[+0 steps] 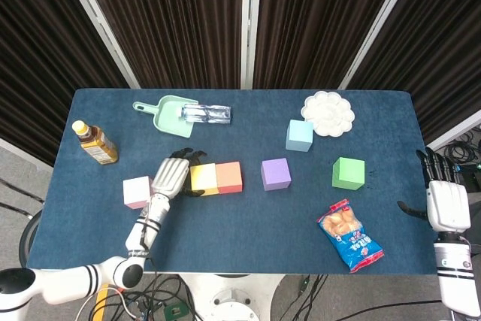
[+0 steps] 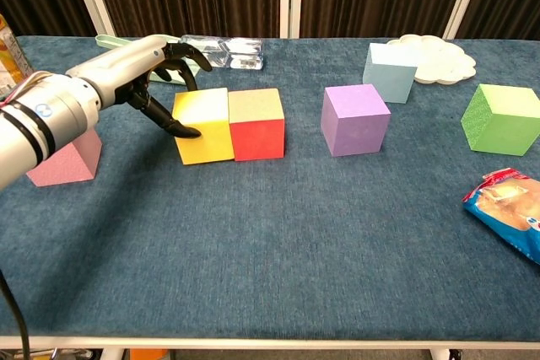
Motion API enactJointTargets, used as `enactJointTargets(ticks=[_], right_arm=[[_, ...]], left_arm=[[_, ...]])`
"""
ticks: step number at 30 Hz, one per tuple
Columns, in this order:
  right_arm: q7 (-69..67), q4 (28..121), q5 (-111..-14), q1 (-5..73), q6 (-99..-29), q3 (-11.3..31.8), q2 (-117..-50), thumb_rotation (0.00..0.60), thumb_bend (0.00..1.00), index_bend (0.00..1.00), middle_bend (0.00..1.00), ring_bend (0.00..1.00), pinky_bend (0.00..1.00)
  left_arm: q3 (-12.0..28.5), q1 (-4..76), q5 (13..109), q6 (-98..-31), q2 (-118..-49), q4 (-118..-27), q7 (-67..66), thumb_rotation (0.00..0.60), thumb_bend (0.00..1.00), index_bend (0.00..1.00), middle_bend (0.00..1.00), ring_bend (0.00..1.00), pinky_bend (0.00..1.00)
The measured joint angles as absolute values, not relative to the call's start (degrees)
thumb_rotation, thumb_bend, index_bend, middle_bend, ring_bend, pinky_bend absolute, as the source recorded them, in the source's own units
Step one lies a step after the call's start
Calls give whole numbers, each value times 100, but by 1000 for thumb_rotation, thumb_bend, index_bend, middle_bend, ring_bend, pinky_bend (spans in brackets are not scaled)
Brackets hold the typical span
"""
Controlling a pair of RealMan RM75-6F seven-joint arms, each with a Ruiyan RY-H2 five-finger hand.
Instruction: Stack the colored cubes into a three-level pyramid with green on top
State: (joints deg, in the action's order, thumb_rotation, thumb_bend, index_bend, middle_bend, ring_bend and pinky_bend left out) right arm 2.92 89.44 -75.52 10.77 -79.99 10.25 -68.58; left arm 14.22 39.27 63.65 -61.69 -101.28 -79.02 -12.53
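Observation:
The yellow cube [image 1: 202,177] and the red cube [image 1: 228,177] sit side by side, touching, left of centre. My left hand [image 1: 171,176] presses against the yellow cube's [image 2: 203,124] left side, fingers spread and curled over its far edge, thumb on its front face. The pink cube [image 1: 137,191] lies just left of that hand. Standing apart to the right are the purple cube [image 1: 276,174], the green cube [image 1: 349,172] and the light blue cube [image 1: 299,134]. My right hand [image 1: 446,201] hovers past the table's right edge, fingers extended, empty.
A snack bag [image 1: 349,234] lies at the front right. At the back are a white flower-shaped plate [image 1: 328,113], a green dustpan [image 1: 167,114] with a clear bottle [image 1: 204,113] on it, and a tea bottle [image 1: 95,142] at the left edge.

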Motion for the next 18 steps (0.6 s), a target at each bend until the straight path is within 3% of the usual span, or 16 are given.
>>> enactJointTargets(ticks=[18], right_arm=[[263,8903,-7522,1076,-7955,1017,-6879,600,1,0,0,0,0]], left_arm=[[1413,3938,6363,-6153,-10248,-7741,-1250,600,75,236,508,159,210]])
